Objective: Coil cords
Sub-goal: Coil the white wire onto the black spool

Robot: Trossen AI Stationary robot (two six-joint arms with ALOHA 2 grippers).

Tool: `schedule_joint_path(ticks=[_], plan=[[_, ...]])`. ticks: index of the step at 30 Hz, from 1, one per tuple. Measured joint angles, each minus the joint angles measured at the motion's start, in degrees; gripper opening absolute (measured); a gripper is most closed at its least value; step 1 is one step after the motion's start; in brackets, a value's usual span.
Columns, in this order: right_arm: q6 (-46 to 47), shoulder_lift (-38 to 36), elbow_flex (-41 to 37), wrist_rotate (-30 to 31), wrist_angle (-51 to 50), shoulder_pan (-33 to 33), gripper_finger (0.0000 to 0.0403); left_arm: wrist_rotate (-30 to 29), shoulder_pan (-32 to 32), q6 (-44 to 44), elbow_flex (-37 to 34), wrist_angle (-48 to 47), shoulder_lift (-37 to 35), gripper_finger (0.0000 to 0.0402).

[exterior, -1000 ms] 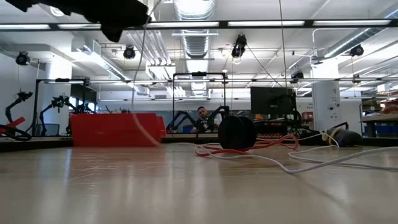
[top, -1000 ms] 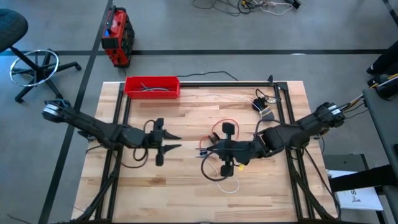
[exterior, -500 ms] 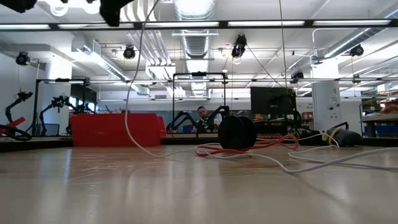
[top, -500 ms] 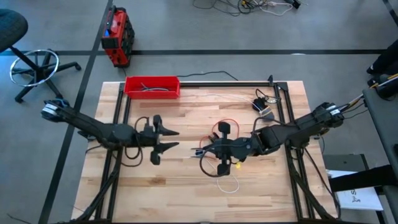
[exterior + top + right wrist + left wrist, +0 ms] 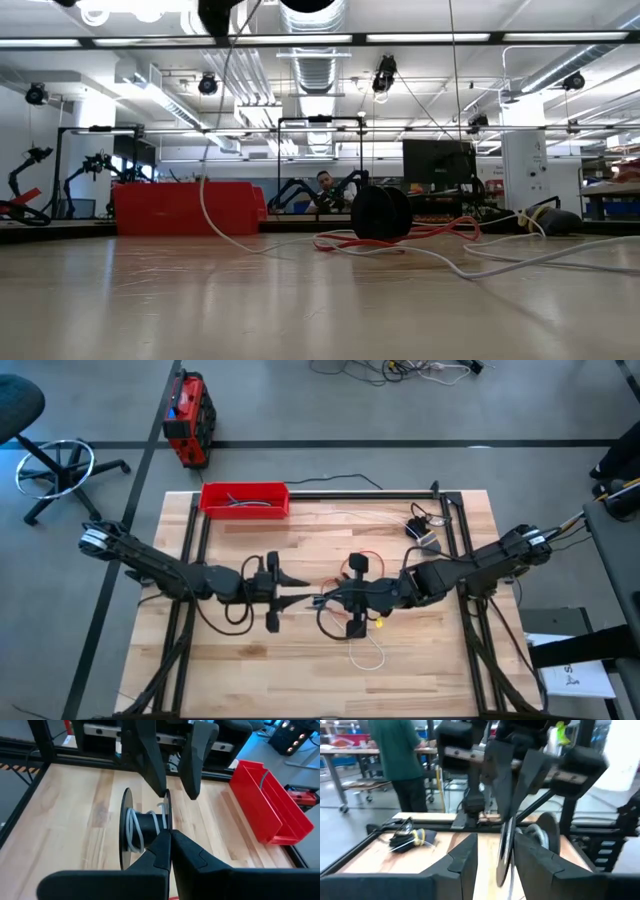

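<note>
The two hands are meeting tip to tip at the table's [image 5: 250, 660] middle, the left hand [image 5: 300, 593] reaching, open, to the spool the right hand [image 5: 328, 600] is holding out. The black spool [image 5: 145, 827] is between them. Red and white cords [image 5: 365, 652] are sprawling just beyond. The red tray [image 5: 244, 499] is occupying the far edge.

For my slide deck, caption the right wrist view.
Right tool grips a black spool wound with white cord; left tool open opposite, red tray beyond.
</note>
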Motion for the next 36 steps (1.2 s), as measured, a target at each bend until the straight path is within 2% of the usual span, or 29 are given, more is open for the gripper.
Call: schedule_joint_path(ticks=[10,12,15,17,23,31,36], plan=[[-0.21,0.15,-0.07,-0.41,0.03,-0.02,0.0000,-0.44,0.29,1.06,0.87,-0.92,2.80,0.0107],[-0.23,0.22,-0.11,-0.44,-0.15,-0.02,0.0000,-0.04,0.29,1.19,0.97,-0.99,3.88,0.0090],[-0.21,0.22,-0.11,-1.41,-0.11,-0.02,0.0000,0.56,0.27,1.37,1.60,-1.26,5.04,0.0032],[-0.08,0.22,-0.11,-1.49,-0.04,-0.04,0.0000,0.71,0.25,1.55,1.88,-1.40,5.39,0.0010],[0.07,-0.49,-0.01,-1.61,-1.04,-0.06,0.0003,0.81,0.25,2.10,1.61,-1.20,3.64,0.0003],[0.60,-0.65,0.98,-1.86,-3.80,-0.04,0.0055,0.38,0.03,3.01,1.40,-0.47,2.10,0.0001],[1.52,-0.45,0.94,-1.95,-3.79,-0.23,0.0067,0.39,0.03,2.91,1.37,0.24,2.15,0.0000]])
